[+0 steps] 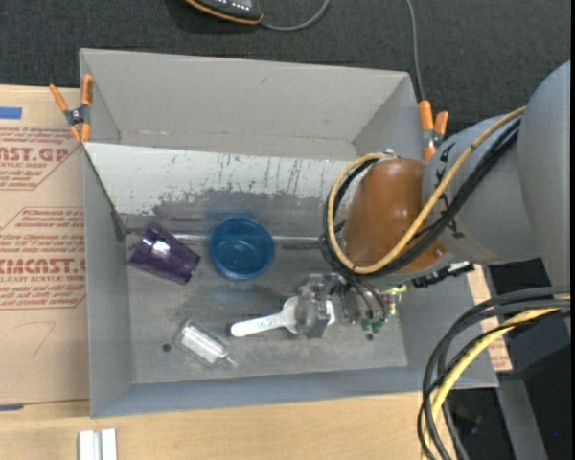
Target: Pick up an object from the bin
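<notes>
Down at the white scoop

Seen from above, the gripper [315, 314] sits low by the lower right corner of the grey metal bin [240, 94], at the wide end of a flat-lying white plastic scoop [261, 326]. Whether its jaws are apart or together cannot be told. Toward the bin's left edge lie a round blue plastic bowl [241, 247], a tipped purple plastic cup [163, 255] and a small clear plastic tube [203, 343].

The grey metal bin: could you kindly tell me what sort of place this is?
Probably a robotics lab's grasping rig: the grey metal bin holds a round blue plastic bowl and a translucent purple plastic cup, and a cable-draped grey robot arm reaches in.
</notes>
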`<move>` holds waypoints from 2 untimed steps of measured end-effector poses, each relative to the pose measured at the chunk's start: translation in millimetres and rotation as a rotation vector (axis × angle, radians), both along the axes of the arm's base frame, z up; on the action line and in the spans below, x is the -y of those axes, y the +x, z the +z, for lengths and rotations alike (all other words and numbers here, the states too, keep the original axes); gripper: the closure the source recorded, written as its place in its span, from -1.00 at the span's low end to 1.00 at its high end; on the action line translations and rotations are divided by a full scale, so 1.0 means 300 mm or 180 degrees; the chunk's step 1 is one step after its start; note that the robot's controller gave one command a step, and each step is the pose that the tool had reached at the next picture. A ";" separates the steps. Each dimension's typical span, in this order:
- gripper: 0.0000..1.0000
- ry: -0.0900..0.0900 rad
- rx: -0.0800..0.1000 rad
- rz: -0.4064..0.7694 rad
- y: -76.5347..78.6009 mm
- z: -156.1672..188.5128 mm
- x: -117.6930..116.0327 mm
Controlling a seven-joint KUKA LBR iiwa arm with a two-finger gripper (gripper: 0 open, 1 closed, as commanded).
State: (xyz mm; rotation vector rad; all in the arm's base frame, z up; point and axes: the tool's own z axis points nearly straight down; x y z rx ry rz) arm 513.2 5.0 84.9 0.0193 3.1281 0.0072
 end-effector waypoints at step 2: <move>1.00 -0.0005 0.0007 0.0435 -0.075 -0.049 -0.035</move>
